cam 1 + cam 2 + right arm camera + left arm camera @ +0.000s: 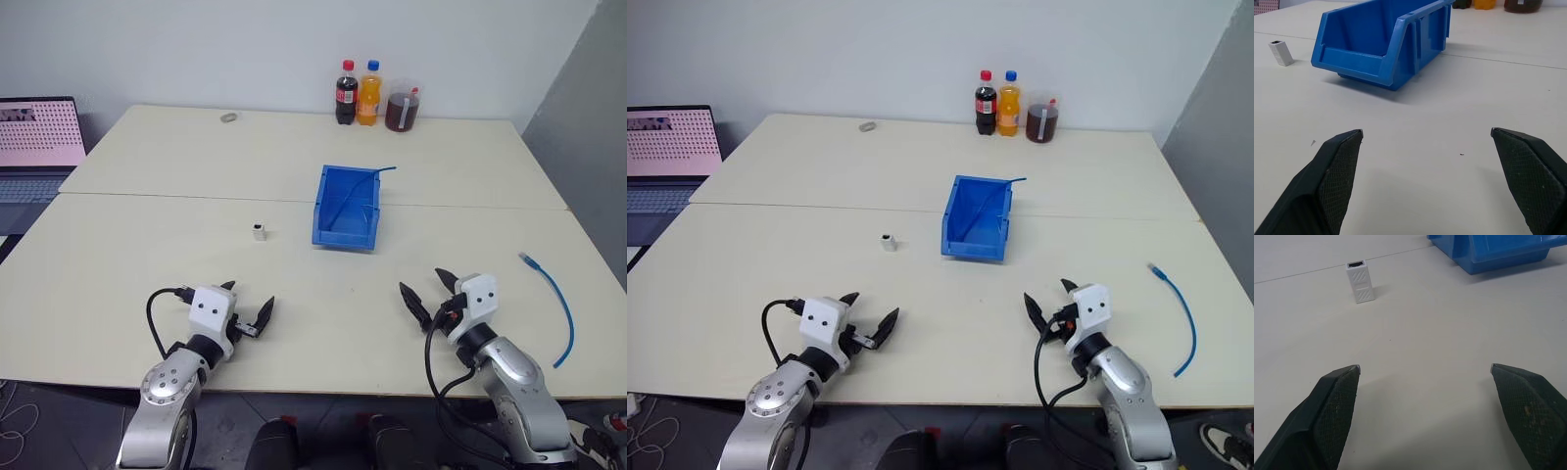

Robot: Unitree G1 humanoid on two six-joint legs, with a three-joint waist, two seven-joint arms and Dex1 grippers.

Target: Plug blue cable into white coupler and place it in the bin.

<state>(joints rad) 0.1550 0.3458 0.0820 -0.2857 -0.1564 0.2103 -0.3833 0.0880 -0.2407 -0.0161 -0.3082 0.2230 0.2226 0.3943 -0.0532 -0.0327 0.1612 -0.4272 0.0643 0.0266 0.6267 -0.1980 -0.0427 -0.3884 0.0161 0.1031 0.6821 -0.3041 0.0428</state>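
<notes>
On the bench (294, 294) nothing's been picked up yet. Both hands hover low over the near edge, fingers spread wide and holding nothing: left hand (250, 308) on one side, right hand (428, 290) on the other.

The blue cable (556, 304) lies in a loose curve well off to the right, past the right hand, with one clear plug at its far end. The white coupler (259, 232) stands upright ahead of the left hand, socket facing up, just left of the bin (346, 208). The bin sits mid-bench with its low lip toward the robot. A thin dark blue wire (384, 169) pokes over its back edge, don't mix that up with the cable.

My take on doing this first step well: each hand goes for the piece on its own side. Right hand should pinch the cable right behind a plug, not mid-length, or the end will flop around when you try to line it up. Left hand should grab the coupler by its side walls and leave the socket uncovered. It's tiny and standing on end, so a sloppy approach will probably tip it over. Come in slow and square.
</notes>
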